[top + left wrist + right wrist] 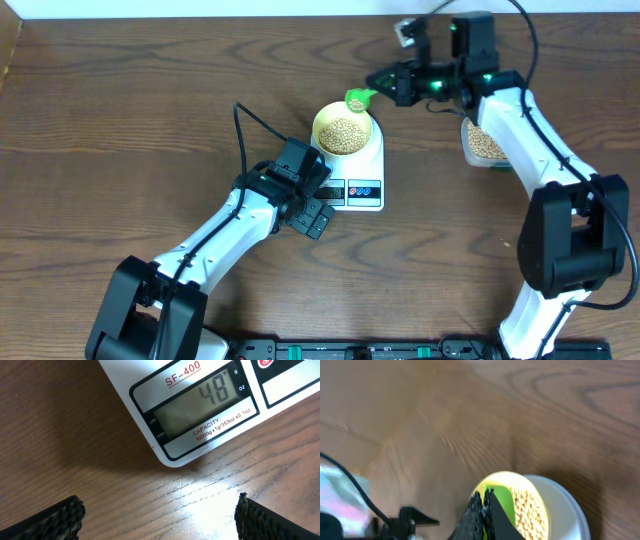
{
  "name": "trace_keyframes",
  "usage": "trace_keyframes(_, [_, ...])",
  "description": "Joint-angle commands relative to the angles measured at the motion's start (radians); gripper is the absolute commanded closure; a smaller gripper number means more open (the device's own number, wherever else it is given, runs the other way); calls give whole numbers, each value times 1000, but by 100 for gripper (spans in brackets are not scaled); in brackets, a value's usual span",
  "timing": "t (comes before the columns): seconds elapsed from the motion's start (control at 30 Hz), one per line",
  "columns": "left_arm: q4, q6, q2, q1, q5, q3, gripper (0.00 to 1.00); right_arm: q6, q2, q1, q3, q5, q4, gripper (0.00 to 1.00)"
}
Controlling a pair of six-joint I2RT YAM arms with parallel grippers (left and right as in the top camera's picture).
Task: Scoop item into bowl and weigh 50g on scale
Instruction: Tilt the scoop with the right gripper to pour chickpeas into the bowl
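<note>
The pale yellow bowl [321, 124] stands on the white scale [373, 166] and holds tan beans [347, 131]. My right gripper [388, 84] is shut on a green scoop [358, 99], held over the bowl's far rim. In the right wrist view the shut fingers [484, 497] grip the scoop [506, 506] just above the beans [530, 515] inside the bowl [506, 475]. My left gripper [318, 214] is open and empty at the scale's front left corner. In the left wrist view the scale's display [202, 402] reads 48 and the open fingers [160, 520] hover over bare table.
A clear plastic tub [470, 152] with more beans stands right of the scale, partly under my right arm. The scale's platform [568, 510] shows white beside the bowl. A black cable runs along my left arm to its gripper.
</note>
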Motion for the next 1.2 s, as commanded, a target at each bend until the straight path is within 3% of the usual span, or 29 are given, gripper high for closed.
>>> trace_keyframes(0.0, [-3,8,6,5,-2,-3,2,-224,-16,50,66,137,-68,99])
trace_keyframes(0.3, [-3,8,6,14,-2,-3,3,-376,-16,116,133,321,-169,99])
trace_keyframes(0.7, [-3,8,6,14,-2,-3,2,-462,-16,144,251,351,-278,99])
trace_keyframes(1.17, [-3,8,6,14,-2,-3,2,-409,-17,138,253,344,-291,99])
